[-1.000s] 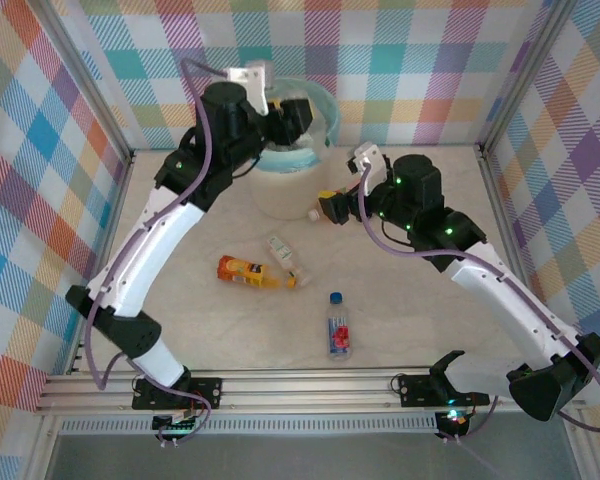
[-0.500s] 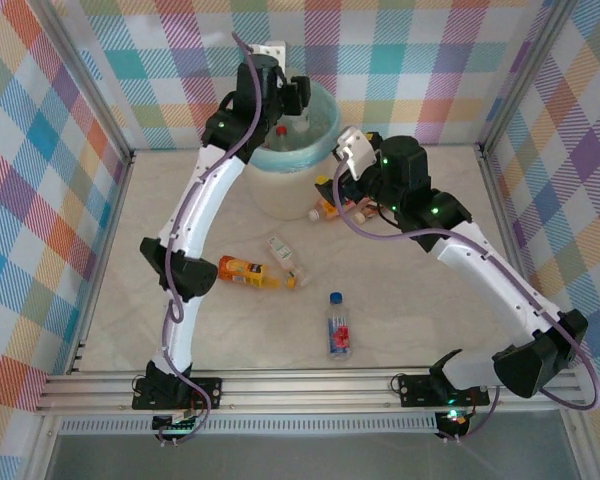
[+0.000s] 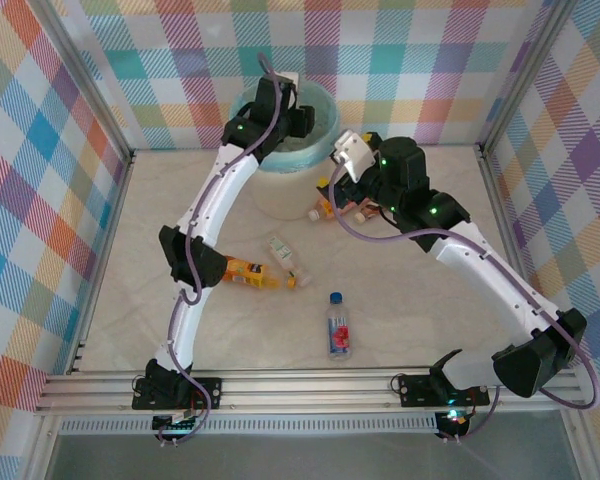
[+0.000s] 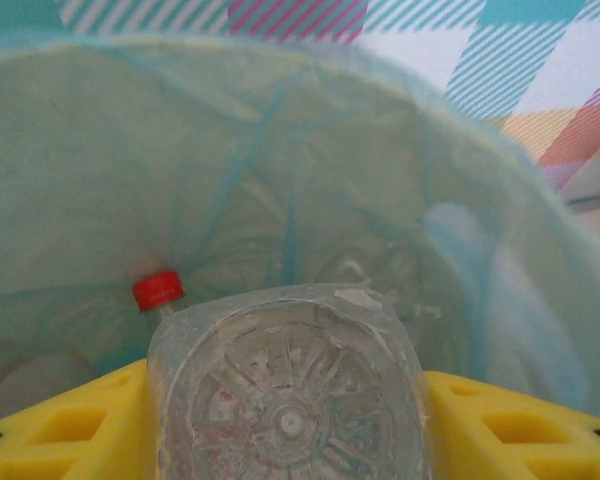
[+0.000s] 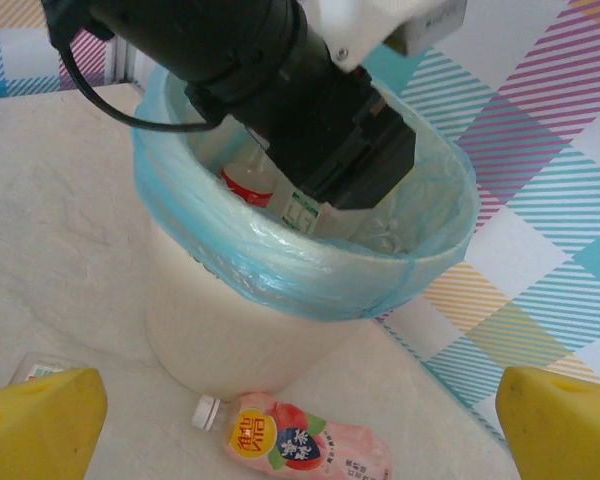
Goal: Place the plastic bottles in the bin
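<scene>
The left gripper (image 3: 293, 120) is at the far middle of the table (image 3: 430, 330), lowered into the mouth of the bin (image 3: 280, 190). Its yellow fingers (image 4: 70, 435) are closed on a clear bottle (image 4: 290, 400), one on each side, with the bottle's ribbed base facing the wrist camera. The bottle hangs inside the teal liner (image 5: 280, 265) that folds over the rim. Deeper in the bin, to the left, lies a red-capped bottle (image 4: 158, 291). The right gripper (image 5: 300, 420) sits just right of the bin, pointing at it, with its fingers (image 5: 35, 425) spread wide and holding nothing. Between those fingers, on the table, a pink bottle (image 5: 305, 447) lies on its side against the foot of the bin, its white cap to the left. Nearer the arm bases, an orange-yellow bottle (image 3: 248, 271) lies left of centre beside the left arm's elbow. A pale bottle (image 3: 284, 256) lies just to its right. A blue-labelled bottle (image 3: 337, 326) lies on its own, nearer still.
</scene>
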{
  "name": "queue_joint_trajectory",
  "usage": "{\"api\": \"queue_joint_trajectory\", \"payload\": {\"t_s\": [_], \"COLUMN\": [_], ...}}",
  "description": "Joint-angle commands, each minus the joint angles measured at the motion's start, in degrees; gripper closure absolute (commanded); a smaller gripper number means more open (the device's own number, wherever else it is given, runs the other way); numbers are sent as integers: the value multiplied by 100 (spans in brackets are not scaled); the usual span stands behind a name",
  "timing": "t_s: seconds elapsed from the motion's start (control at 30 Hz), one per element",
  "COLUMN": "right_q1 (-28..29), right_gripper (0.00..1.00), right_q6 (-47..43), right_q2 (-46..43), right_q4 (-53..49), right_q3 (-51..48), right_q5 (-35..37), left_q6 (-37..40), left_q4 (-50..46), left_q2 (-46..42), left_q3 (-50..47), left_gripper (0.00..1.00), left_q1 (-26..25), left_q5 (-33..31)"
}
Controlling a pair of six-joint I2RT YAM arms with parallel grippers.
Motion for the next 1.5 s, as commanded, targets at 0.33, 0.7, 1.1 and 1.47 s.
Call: {"api": "queue_joint_trajectory", "payload": {"t_s": [0.33,0.7,1.1,1.47], "right_q1": [-20,-21,-29,-29], "right_gripper": [1,0,0,1], "right_q6": [5,221,1062,2016], "right_q2": [136,330,456,771], "right_q4": [35,-155,-769,-1476], "right_q3": [84,384,818,855], "right_q5": [-172,-219,-437,-995], "left_q6": [-342,-520,-651,-479], "left_q4": [-256,337,243,1388], "left_q2": [412,-586,-1656,-4254], "left_q3": [115,115,-3,-3384], "left_gripper": [24,12,14,14], "left_q1": [386,402,318,220], "left_q5": [524,873,1595,1847]}}
